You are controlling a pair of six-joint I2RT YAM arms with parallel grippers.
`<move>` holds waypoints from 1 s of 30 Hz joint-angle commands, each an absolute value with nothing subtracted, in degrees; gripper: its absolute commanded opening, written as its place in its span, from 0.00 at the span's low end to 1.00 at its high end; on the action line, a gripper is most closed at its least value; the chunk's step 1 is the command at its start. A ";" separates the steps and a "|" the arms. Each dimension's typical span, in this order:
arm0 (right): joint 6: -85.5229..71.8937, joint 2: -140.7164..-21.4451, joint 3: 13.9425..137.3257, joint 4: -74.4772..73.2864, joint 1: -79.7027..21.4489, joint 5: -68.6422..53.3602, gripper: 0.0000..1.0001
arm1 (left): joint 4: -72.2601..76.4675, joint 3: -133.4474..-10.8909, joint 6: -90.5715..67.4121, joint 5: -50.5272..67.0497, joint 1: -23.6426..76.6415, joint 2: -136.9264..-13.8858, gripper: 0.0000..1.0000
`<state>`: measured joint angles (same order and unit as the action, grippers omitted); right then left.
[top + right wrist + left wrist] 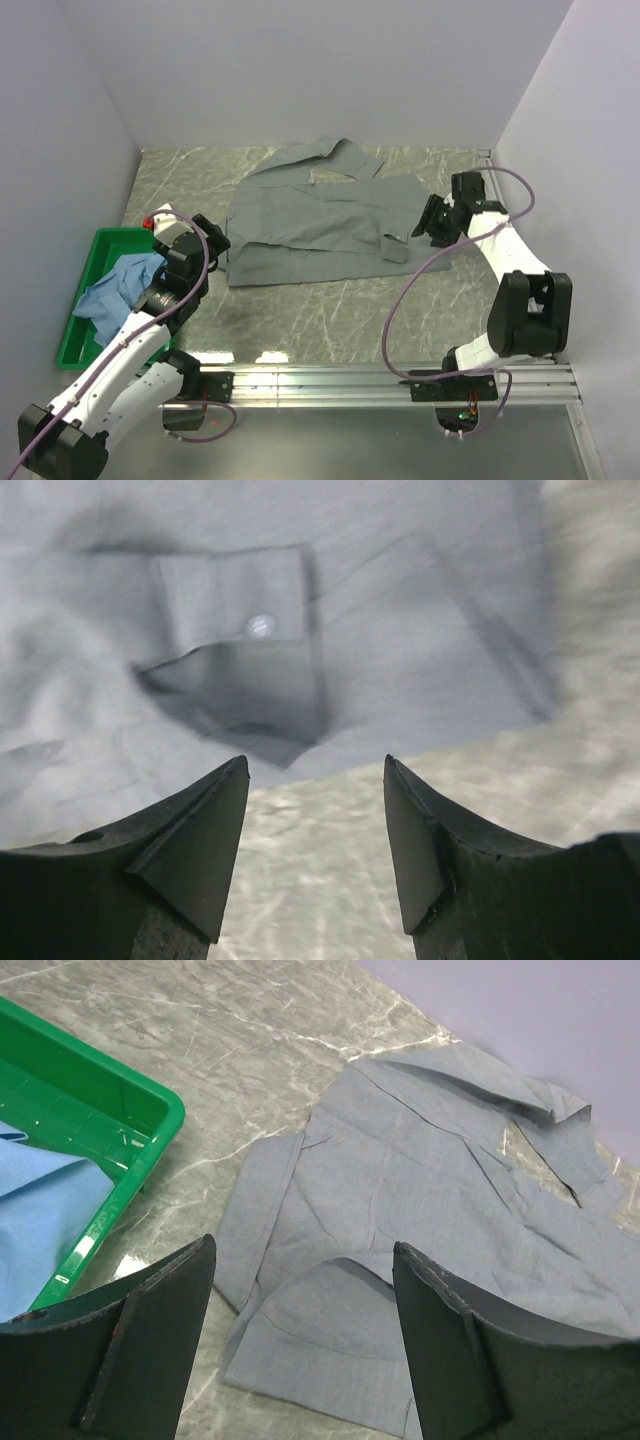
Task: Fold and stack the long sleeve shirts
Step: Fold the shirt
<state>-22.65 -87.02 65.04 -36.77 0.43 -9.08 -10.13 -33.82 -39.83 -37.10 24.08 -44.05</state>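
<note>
The grey-green shirt lies spread on the marble table, collar at the left, a sleeve folded across its front. It shows in the left wrist view and, with a buttoned cuff, in the right wrist view. The light blue shirt is bunched in the green bin; a part shows in the left wrist view. My left gripper is open and empty just left of the grey-green shirt's near corner. My right gripper is open and empty at the shirt's right edge, over bare table.
The green plastic bin stands at the table's left edge. White walls close in the back and both sides. A metal rail runs along the near edge with cables looping from both arms.
</note>
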 commanded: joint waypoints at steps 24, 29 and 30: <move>-17.14 -90.09 46.85 -8.61 -0.26 -29.09 0.35 | -7.47 -32.96 -39.20 -35.95 24.34 -43.59 0.77; -16.17 -86.05 49.03 -13.35 -0.26 -26.11 0.00 | -7.38 -32.96 -39.20 -35.95 24.35 -43.59 0.77; -16.17 -84.57 49.74 -15.88 -0.26 -25.84 0.00 | -7.30 -32.87 -39.29 -35.86 24.26 -43.59 0.77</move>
<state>-17.63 -88.97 47.24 -11.97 -0.23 -27.38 -9.50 -33.04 -39.81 -36.64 24.10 -43.97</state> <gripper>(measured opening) 0.017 0.773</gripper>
